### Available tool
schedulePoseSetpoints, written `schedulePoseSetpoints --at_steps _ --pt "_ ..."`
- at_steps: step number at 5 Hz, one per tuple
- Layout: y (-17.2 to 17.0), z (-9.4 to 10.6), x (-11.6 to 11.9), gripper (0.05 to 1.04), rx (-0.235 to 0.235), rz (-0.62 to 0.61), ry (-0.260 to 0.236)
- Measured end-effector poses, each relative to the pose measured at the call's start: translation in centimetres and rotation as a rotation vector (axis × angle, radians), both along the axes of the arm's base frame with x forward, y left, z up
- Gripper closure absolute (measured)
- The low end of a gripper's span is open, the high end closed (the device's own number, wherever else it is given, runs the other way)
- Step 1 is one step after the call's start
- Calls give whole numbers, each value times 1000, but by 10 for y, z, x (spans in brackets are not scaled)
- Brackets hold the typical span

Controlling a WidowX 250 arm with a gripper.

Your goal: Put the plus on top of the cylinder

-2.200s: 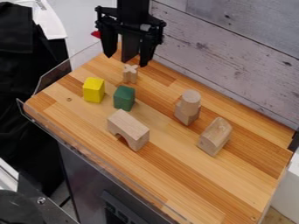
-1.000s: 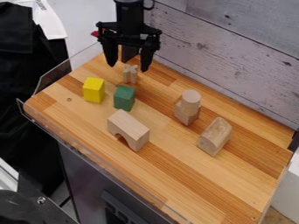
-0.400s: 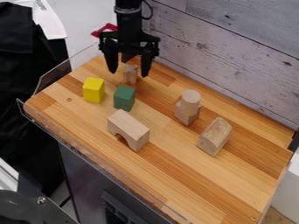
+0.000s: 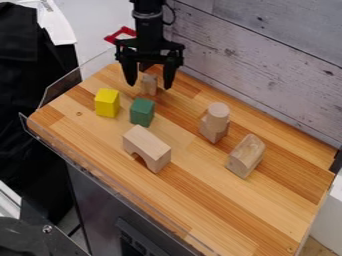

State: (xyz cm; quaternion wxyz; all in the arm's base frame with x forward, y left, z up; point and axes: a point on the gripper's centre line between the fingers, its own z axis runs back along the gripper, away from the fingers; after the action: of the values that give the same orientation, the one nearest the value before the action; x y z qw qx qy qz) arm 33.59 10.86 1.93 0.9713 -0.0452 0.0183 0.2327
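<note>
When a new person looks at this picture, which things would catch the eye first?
Probably the bright yellow block on the left part of the wooden table, with a green block just beside it. Next, the black gripper, hanging open at the table's far end around the small plus-shaped block.

Seven blocks sit on one wooden tabletop (image 4: 220, 210) below one black gripper (image 4: 149, 85): two colored, one yellow block (image 4: 107, 103) and one green block (image 4: 141, 112), and five in bare wood, counting one plus (image 4: 149, 84) nearest the gripper, one arch (image 4: 152, 145), one cylinder (image 4: 218, 116), one supporting block (image 4: 212, 132) and one angled block (image 4: 246, 155) farthest from the gripper.
</note>
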Motion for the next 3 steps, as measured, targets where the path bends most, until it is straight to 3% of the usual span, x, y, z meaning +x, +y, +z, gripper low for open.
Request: schedulePoseSetpoints --at_steps 3 --pt "11 -16 6 90 6 29 20"
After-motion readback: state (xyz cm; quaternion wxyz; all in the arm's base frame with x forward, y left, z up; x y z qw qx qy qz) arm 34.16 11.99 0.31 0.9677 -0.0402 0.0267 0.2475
